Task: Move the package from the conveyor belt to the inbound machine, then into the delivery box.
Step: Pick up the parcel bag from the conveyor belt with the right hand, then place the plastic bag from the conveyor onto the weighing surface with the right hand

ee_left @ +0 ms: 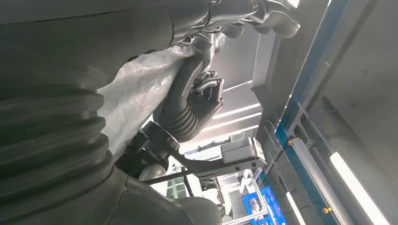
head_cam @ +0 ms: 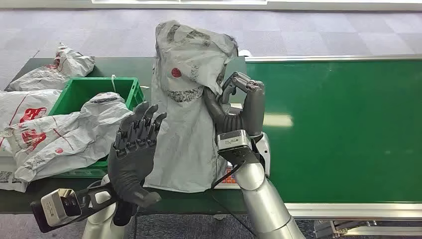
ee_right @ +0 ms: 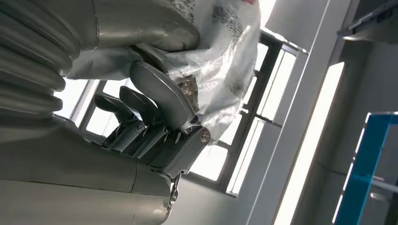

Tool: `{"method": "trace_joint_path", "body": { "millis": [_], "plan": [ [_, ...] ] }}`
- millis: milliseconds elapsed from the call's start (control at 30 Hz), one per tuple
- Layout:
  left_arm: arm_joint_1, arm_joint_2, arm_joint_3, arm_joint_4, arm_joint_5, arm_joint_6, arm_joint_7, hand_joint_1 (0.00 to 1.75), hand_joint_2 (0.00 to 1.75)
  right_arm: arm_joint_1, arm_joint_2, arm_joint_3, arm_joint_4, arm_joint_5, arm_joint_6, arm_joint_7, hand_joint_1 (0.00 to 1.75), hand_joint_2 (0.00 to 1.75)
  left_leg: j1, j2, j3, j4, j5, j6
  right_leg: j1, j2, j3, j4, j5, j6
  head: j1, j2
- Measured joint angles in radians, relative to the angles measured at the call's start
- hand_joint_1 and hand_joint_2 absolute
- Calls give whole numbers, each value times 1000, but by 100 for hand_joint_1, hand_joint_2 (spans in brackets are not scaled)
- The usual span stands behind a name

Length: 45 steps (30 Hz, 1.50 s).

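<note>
**Soft mailer held up off the belt**

Nearest the head camera, the left hand (head_cam: 133, 149) stands upright with its fingers spread and nothing in it, just beside the package's left edge; whether it touches the plastic cannot be told. Close on its right, the right hand (head_cam: 240, 110) grips the package (head_cam: 186, 119), thumb and fingers closed on the bag's right side near its upper part. In the right wrist view the fingers (ee_right: 159, 93) press into crinkled plastic (ee_right: 220, 51).

Lifted this way, the package hangs upright above the table beside the green conveyor belt (head_cam: 343, 124), its lower end drooping toward the dark table edge. It is a grey-white poly mailer, wrinkled and folded over at the top, so it looks light, limp and somewhat slick. A pinch on one side will probably let it swing and sag; a firmer hold would likely bunch the film, or support it from both sides.

At the table's left edge a green crate (head_cam: 82, 92) carries other mailers (head_cam: 64, 132), with more lying beside it.
</note>
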Motion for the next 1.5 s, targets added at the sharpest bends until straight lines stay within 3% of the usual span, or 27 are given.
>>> {"method": "trace_joint_path", "body": {
  "millis": [133,233,367,533,800,1067,1200,1333,1400,1467,1500],
  "plan": [
    [0,1,-1,7,-1,8,0,0,175,-19,3,17,44,-20,-35,9,175,175,0,0,0,0,0,0,0,0,0,0,0,0,0,0],
    [1,3,-7,13,-6,22,0,0,175,-58,3,22,120,-33,-126,70,175,175,0,0,0,0,0,0,0,0,0,0,0,0,0,0],
    [0,5,-21,15,-9,33,0,0,175,-149,2,19,307,-27,-249,181,175,175,0,1,0,0,0,0,0,0,0,0,1,0,0,0],
    [-3,5,-34,15,-8,34,0,0,175,-262,1,14,530,-4,-268,226,175,175,0,0,0,0,1,-1,0,0,0,0,2,0,0,0],
    [-13,4,-43,14,-8,16,0,0,175,-352,1,18,715,40,-164,309,175,175,0,0,0,0,1,-1,0,0,-1,0,2,0,0,0],
    [-24,4,-43,14,-8,-1,0,0,175,-390,1,31,791,83,-75,368,175,175,0,0,0,0,1,-1,0,0,-1,0,2,0,0,0],
    [-37,4,-43,12,-6,-16,-1,0,175,-399,1,44,796,62,23,334,175,175,0,0,0,0,1,-1,0,0,-1,0,2,0,0,0],
    [-44,4,-43,11,-5,-19,-1,0,175,-405,1,50,798,58,43,325,175,175,0,0,0,0,1,-1,0,0,-1,0,2,0,0,0],
    [-45,4,-43,10,-5,-19,-1,0,175,-408,1,55,801,71,45,339,87,175,0,0,0,0,1,-1,0,0,-1,0,2,0,0,0],
    [-45,4,-43,7,-6,-19,-1,0,175,-414,1,68,805,91,52,372,0,87,0,0,0,0,1,-1,0,0,-1,0,2,0,0,0],
    [-45,4,-43,5,-6,-19,-1,0,175,-416,1,77,808,98,57,392,0,44,0,0,0,0,1,-1,0,0,-1,0,2,0,0,0]
  ]
}}
